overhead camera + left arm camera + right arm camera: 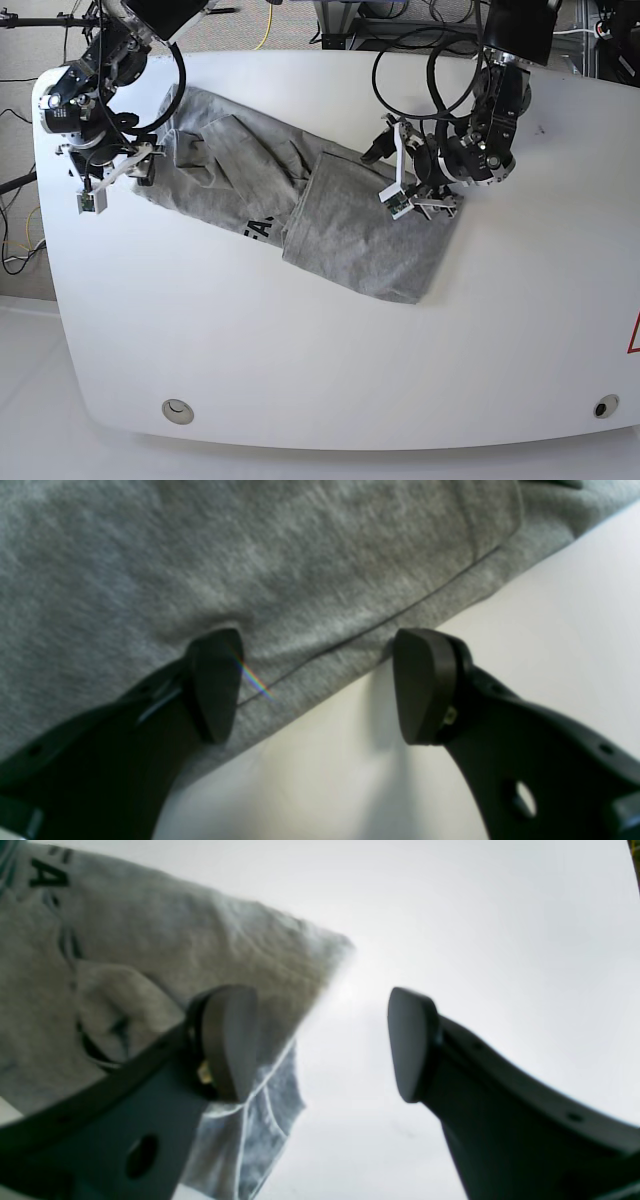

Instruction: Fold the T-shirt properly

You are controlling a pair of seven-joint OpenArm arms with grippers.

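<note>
The heather-grey T-shirt (340,220) lies crumpled and partly folded over itself, running diagonally across the white table (300,350). Some black lettering (258,228) shows at a fold. My left gripper (405,175) is open at the shirt's far right edge. In the left wrist view, the left gripper (317,680) straddles the hem of the T-shirt (300,555), one finger (215,685) over cloth and the other above bare table. My right gripper (115,170) is open at the shirt's left end. In the right wrist view, the right gripper (315,1040) spans a corner of the T-shirt (150,940).
Cables (420,50) trail over the table's back edge behind the left arm. Two round fittings (178,410) sit near the front edge, and a red mark (633,335) is at the right edge. Floor lies beyond the rounded table edge on the left.
</note>
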